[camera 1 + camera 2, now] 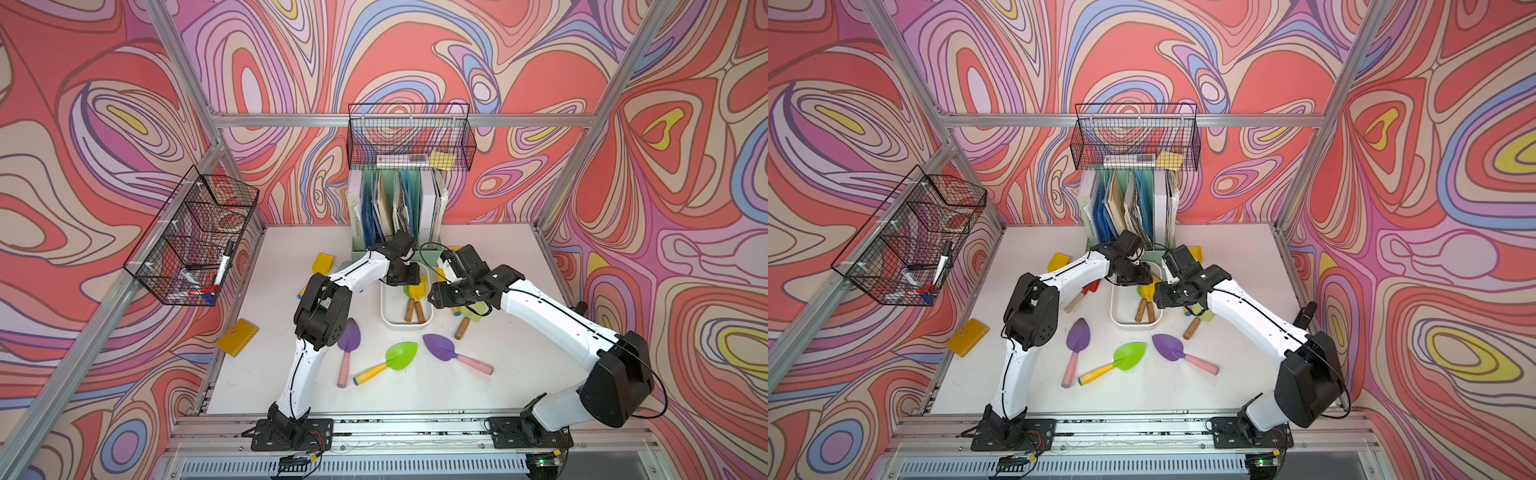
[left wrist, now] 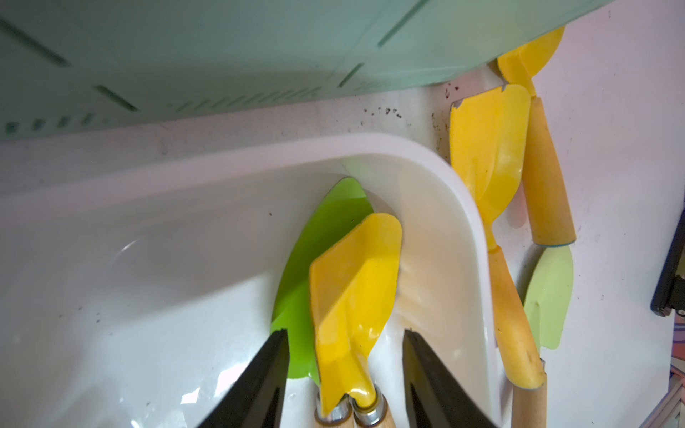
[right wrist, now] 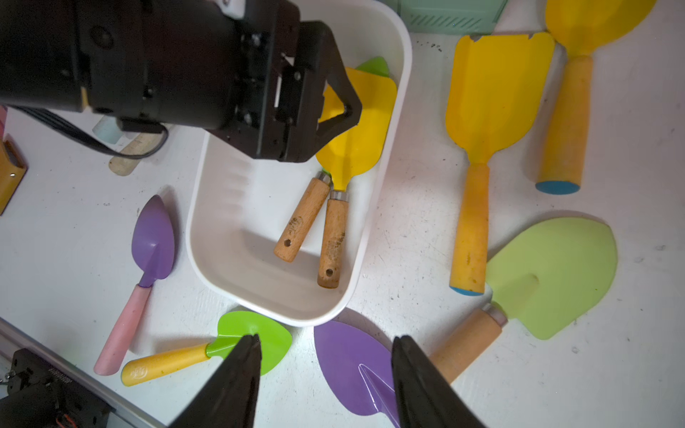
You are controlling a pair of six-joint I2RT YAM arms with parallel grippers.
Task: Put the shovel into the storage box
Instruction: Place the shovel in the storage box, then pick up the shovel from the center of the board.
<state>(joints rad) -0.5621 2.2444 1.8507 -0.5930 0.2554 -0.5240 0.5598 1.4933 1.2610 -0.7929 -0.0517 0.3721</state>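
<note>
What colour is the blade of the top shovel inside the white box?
Yellow blade, over a green blade; right wrist view shows it best.

Robot lab cell: aluminium frame (image 1: 291,120), swirl-printed backdrop walls (image 1: 104,104), two arms (image 1: 299,365) on a base rail (image 1: 415,428).

Under yellow shovel (image 2: 352,296), green shovel (image 2: 296,315) mostly hidden; file holder (image 2: 222,55) blurred.

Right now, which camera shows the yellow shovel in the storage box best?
Right wrist: the yellow shovel shows nearly whole in the storage box, blade to wooden handle. Left wrist shows only its blade, inside the open left gripper. In both top views it is small, partly under that gripper.
</note>
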